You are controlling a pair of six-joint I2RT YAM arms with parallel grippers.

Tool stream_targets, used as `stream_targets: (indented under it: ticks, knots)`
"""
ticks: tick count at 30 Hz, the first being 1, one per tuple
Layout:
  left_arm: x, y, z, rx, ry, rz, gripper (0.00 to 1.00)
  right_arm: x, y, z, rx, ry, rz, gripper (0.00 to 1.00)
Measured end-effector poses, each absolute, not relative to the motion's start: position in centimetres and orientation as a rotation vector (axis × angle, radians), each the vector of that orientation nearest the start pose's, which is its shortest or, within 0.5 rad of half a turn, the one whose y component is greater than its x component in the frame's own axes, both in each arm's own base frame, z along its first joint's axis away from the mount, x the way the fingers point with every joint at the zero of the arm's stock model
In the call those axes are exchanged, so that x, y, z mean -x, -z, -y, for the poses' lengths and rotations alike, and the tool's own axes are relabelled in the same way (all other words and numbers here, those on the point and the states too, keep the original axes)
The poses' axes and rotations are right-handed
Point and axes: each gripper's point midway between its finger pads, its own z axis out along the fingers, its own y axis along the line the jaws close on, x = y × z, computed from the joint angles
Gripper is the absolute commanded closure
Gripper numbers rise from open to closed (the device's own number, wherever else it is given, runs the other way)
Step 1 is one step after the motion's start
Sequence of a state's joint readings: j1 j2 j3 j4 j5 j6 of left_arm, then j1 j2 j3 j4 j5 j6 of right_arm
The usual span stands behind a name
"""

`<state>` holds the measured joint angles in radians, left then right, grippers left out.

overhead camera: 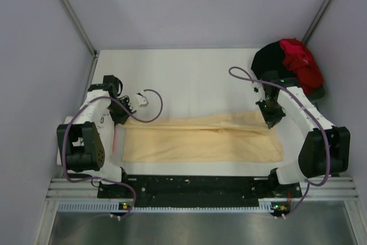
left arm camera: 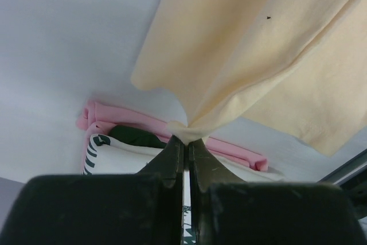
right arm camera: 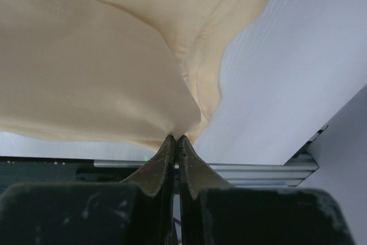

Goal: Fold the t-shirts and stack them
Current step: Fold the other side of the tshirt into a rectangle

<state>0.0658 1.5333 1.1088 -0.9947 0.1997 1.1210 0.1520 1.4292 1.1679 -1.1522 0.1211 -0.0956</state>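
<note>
The pale yellow t-shirt (overhead camera: 200, 142) lies stretched in a long band across the near part of the table. My left gripper (overhead camera: 129, 117) is shut on its far left corner, and my right gripper (overhead camera: 270, 123) is shut on its far right corner. In the left wrist view the jaws (left arm camera: 187, 139) pinch a bunched corner of the yellow cloth (left arm camera: 246, 44), lifted off the table. In the right wrist view the jaws (right arm camera: 175, 137) pinch the yellow cloth (right arm camera: 86, 55). The white printed t-shirt (left arm camera: 114, 156) lies folded under the left gripper. The black t-shirt (overhead camera: 266, 61) and red t-shirt (overhead camera: 301, 61) lie heaped at the back right.
A folded pink cloth (left arm camera: 114, 117) and a dark cloth (left arm camera: 135, 136) lie with the white shirt at the left, under my left arm. A black rail (overhead camera: 195, 185) runs along the table's near edge. Grey walls close in the left, back and right.
</note>
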Motion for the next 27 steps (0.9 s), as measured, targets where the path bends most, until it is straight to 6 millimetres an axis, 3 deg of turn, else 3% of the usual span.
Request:
stream_targets:
  ticks: [4, 9, 11, 14, 17, 20, 22, 25, 27]
  knots:
    - [-27.8, -7.7, -1.7, -1.512, 0.142, -2.465, 1.00, -21.8, -9.9, -0.5, 0.452, 0.240, -3.037, 1.00]
    - [-27.1, -7.0, -1.8, -1.553, 0.153, -2.464, 1.00, -21.2, -9.1, -0.7, 0.568, 0.289, -3.067, 0.99]
    - [-26.8, -6.8, -1.9, -1.567, 0.153, -2.469, 0.77, -21.0, -8.5, -0.7, 0.591, 0.300, -3.083, 0.86]
    - [-26.5, -6.7, -2.2, -1.609, 0.146, -2.469, 0.41, -20.2, -7.7, -0.5, 0.637, 0.324, -3.121, 0.52]
    - [-25.4, -6.7, -2.8, -1.664, 0.156, -2.492, 0.24, -19.6, -7.7, 0.0, 0.676, 0.376, -3.139, 0.45]
    - [-23.8, -7.0, -3.1, -1.720, 0.203, -2.515, 0.25, -19.4, -8.1, 0.4, 0.687, 0.421, -3.132, 0.44]
    - [-23.3, -7.7, -3.3, -1.730, 0.224, -2.518, 0.34, -19.6, -8.7, 0.6, 0.665, 0.439, -3.104, 0.45]
    - [-24.4, -10.0, -2.6, -1.686, 0.235, -2.468, 0.59, -21.0, -10.8, -0.1, 0.605, 0.392, -3.009, 0.45]
    - [-25.6, -11.2, -1.6, -1.641, 0.245, -2.421, 0.75, -22.9, -12.5, -1.5, 0.538, 0.294, -2.913, 0.52]
